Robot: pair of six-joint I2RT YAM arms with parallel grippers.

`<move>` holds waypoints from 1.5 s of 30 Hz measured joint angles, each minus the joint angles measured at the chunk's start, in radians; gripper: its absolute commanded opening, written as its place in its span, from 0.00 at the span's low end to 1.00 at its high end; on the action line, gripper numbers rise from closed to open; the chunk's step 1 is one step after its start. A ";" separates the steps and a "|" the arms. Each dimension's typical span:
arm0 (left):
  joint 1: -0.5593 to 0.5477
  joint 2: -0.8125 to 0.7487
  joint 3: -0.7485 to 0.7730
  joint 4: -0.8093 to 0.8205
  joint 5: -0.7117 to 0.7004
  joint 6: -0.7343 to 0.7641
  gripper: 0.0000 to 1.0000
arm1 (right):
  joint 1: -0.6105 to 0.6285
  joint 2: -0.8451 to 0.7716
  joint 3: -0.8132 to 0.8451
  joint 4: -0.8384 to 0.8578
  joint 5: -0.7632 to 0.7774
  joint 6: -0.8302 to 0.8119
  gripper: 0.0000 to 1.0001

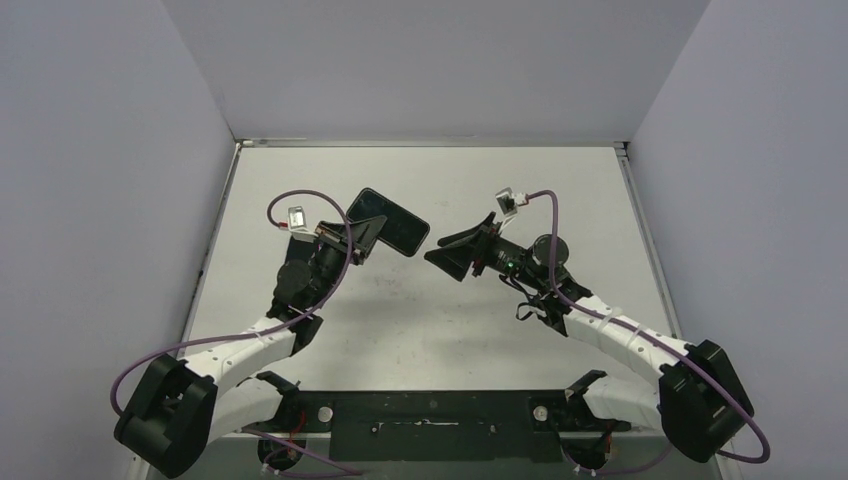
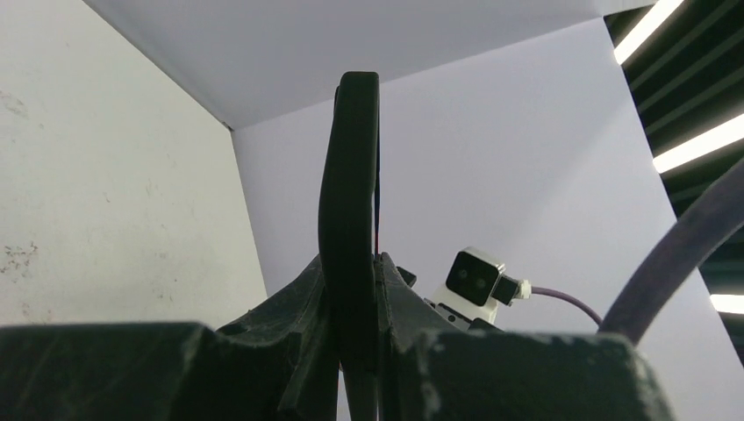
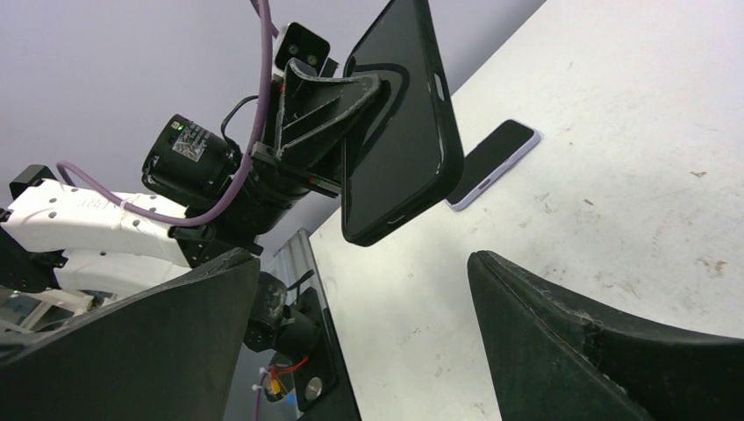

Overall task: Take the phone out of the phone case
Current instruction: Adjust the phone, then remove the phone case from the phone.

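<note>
Left claw [image 1: 356, 234] clamps phone case [image 1: 392, 222] aloft; right claw [image 1: 446, 252] spread wide, near, not touching.

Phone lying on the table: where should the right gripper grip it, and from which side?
Take the phone by its two long edges near mid-length, coming down from above. It lies flat on the table, so only those thin edges offer opposing faces, and the narrow width likely fits the open right gripper.

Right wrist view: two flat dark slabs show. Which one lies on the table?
The pale-edged phone, flat on the table; the black case is clamped aloft in the left gripper.
</note>
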 measured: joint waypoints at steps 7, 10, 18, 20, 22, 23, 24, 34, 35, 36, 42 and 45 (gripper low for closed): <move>-0.017 0.016 -0.006 0.027 -0.057 -0.074 0.00 | 0.048 0.093 0.001 0.106 0.019 0.047 0.80; -0.033 0.029 -0.006 0.038 -0.072 -0.097 0.00 | 0.066 0.134 0.010 0.133 0.020 0.058 0.71; -0.045 0.068 -0.006 0.076 -0.079 -0.144 0.00 | 0.073 0.172 0.043 0.179 0.018 0.064 0.48; -0.047 0.068 -0.006 0.083 -0.080 -0.150 0.00 | 0.073 0.175 0.049 0.194 0.016 0.065 0.39; -0.047 0.068 -0.006 0.092 -0.080 -0.159 0.00 | 0.072 0.180 0.051 0.206 0.013 0.064 0.30; -0.048 0.068 -0.006 0.098 -0.080 -0.160 0.00 | 0.072 0.188 0.052 0.215 0.010 0.065 0.26; -0.048 0.068 -0.006 0.099 -0.080 -0.162 0.00 | 0.072 0.193 0.053 0.219 0.007 0.064 0.22; -0.044 0.073 -0.005 0.123 -0.091 -0.216 0.00 | 0.064 0.222 0.089 0.251 -0.046 0.064 0.00; -0.043 0.074 -0.003 0.122 -0.091 -0.223 0.00 | 0.063 0.222 0.095 0.245 -0.053 0.051 0.00; -0.042 0.074 0.001 0.118 -0.090 -0.229 0.00 | 0.061 0.222 0.102 0.237 -0.063 0.034 0.00; -0.027 0.076 0.035 0.097 -0.062 -0.243 0.00 | 0.053 0.222 0.146 0.200 -0.108 -0.063 0.00; -0.023 0.076 0.037 0.093 -0.051 -0.253 0.00 | 0.052 0.222 0.153 0.191 -0.122 -0.105 0.00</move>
